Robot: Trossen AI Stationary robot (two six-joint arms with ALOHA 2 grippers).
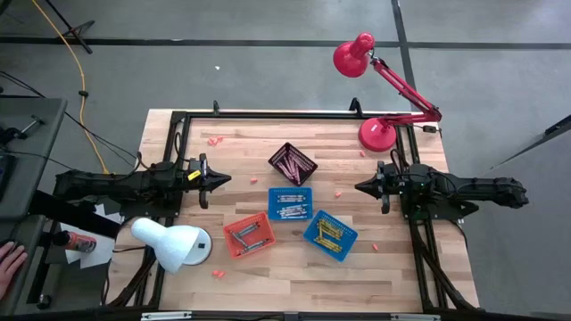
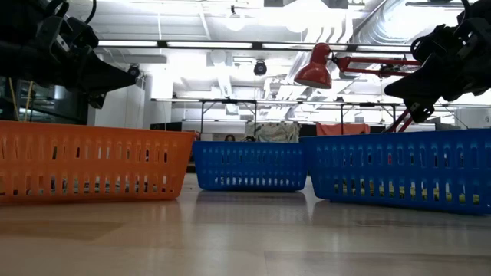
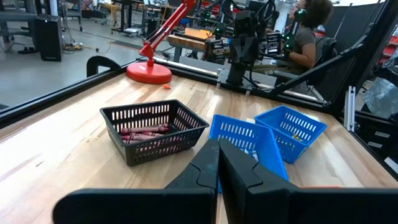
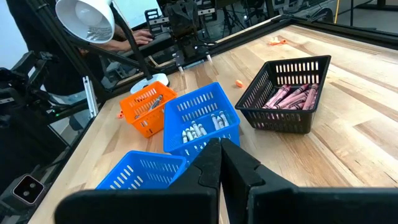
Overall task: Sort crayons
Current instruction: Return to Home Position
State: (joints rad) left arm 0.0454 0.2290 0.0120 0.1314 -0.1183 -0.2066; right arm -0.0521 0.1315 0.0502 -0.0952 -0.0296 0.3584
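Crayons lie sorted in four mesh baskets at mid-table: pink-red ones in the black basket (image 1: 293, 163), pale ones in a blue basket (image 1: 291, 203), a few in the orange basket (image 1: 249, 234), and yellow ones in a second blue basket (image 1: 330, 234). Small orange-pink bits lie flat on the wood, one at the far left (image 1: 214, 140), one beside the blue basket (image 1: 337, 193) and one near the front (image 1: 217, 273). My left gripper (image 1: 220, 179) hovers shut at the table's left. My right gripper (image 1: 359, 186) hovers shut at the right. Both point inward and hold nothing.
A white lamp (image 1: 174, 242) stands at the near left by the orange basket. A red lamp's base (image 1: 376, 134) stands at the far right. A black frame (image 1: 268, 113) borders the table. A person's hand (image 1: 9, 263) rests beyond the left edge. Bare wood lies along the front.
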